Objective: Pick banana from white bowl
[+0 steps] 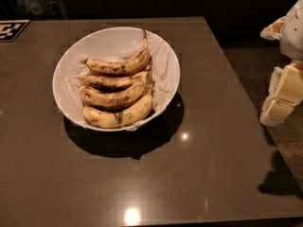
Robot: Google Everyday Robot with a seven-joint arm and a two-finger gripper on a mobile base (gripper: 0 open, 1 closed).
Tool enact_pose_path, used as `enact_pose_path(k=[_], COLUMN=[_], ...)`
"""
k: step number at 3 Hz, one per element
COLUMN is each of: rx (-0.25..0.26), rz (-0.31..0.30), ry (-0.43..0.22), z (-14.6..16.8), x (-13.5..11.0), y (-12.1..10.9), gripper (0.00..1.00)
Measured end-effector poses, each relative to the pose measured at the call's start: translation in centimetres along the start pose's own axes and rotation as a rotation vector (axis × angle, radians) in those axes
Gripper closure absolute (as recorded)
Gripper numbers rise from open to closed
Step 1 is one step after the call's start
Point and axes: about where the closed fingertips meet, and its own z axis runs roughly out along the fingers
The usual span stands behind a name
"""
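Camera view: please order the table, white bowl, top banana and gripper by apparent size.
1. table
2. white bowl
3. gripper, which is at the right edge beside the table and may be nearer the camera
4. top banana

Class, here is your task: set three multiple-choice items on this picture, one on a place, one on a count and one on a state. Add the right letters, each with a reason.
1. Where is the gripper?
A) over the bowl
B) at the far left
C) at the picture's right edge

2. How many bananas lie in the white bowl?
A) two
B) four
C) six

3. The banana with the long thin stem is:
A) lying in the bowl
B) held in the air
C) peeled on a plate

Answers:
1 C: the gripper shows at the right edge, apart from the bowl.
2 B: four bananas lie side by side.
3 A: it rests at the bowl's far side, with the next banana touching it.
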Motion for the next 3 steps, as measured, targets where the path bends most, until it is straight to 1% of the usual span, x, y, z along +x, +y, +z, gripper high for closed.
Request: enact_pose_path(k=[1, 2, 3], rx=[0.0, 0.004, -0.001], rz=[0.0, -0.018, -0.07], ry=[0.0, 0.004, 0.028], z=[0.0, -0.1, -0.1], x=[0.0, -0.6, -2.2], y=[0.0, -0.1, -0.6], gripper=[0.0, 0.0, 0.0])
